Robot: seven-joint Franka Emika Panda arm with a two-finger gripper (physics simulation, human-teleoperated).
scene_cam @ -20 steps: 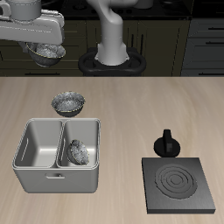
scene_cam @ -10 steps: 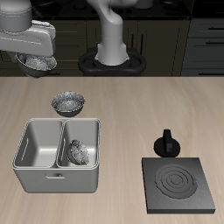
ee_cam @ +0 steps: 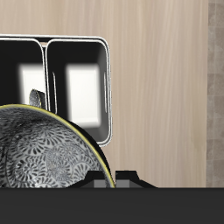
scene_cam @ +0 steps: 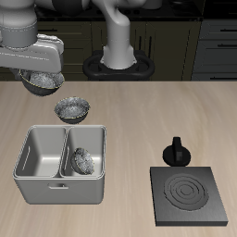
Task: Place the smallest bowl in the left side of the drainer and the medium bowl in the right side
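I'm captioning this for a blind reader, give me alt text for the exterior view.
A robot gripper holds a speckled metal bowl in the air behind a two-compartment grey drainer, which already has a small bowl in one compartment. Another bowl sits on the wooden table behind the drainer.

Speckled glossy metal medium bowl [ee_cam: 39,149]; matt metal drainer [scene_cam: 42,185]; wood-grain table [scene_cam: 157,111].

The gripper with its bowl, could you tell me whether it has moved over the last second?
Yes. The gripper, holding the medium bowl, came down toward the drainer.
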